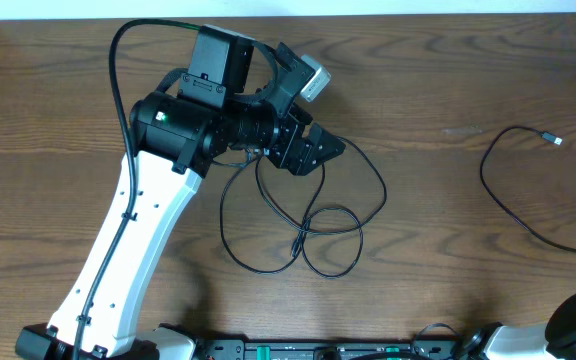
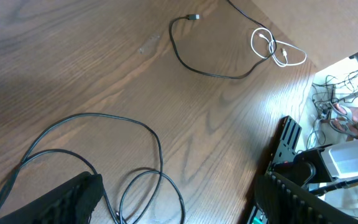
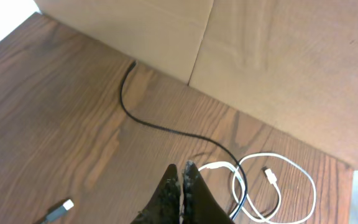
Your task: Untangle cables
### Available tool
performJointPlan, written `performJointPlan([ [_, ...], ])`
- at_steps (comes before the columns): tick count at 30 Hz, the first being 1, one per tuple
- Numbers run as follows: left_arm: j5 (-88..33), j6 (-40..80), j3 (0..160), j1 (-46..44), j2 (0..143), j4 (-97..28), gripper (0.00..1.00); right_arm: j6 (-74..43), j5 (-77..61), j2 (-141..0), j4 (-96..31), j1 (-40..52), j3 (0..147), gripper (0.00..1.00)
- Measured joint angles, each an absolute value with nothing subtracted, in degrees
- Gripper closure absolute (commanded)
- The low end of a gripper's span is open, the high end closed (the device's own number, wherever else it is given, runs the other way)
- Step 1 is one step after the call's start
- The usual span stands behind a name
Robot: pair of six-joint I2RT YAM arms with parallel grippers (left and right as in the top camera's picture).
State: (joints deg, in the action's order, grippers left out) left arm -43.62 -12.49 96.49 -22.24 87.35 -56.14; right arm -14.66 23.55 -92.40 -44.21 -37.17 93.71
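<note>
Left gripper (image 1: 323, 150) above looped black cable (image 1: 220, 216) on wooden table (image 1: 448, 260)

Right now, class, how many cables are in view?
3: a black looped cable at the left claw, a second black cable toward the right, and a white cable coiled beside it, seen only by the wrist cameras. The loops could hide another.

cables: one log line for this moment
left jaws: over looped black cable, grip unclear | right jaws: shut | white cable: crosses another black cable
</note>
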Motion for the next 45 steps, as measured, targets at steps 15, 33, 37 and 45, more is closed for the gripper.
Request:
performJointPlan([
  [15, -43.6, -12.5, 96.5, -22.2, 87.4, -55.5, 0.16, -20.7, 5.3, -93.3, -51.0, -26.1, 83.0, 0.54],
  [33, -43.6, -12.5, 96.5, -22.2, 87.4, -55.5, 0.16, -20.1, -1.7, -94.5, -47.6, -19.6, 61.7, 0.51],
  [37, -43.7, -12.5, 96.5, -22.2, 87.4, -55.5, 0.16, -19.6, -1.3, -94.6, -47.5, -19.6, 61.3, 0.50],
  [45, -45.6, -12.5, 96.5, -22.2, 87.4, -55.1, 0.12, -11.9, -1.8, -94.6, -46.8, -19.6, 60.1, 0.45],
])
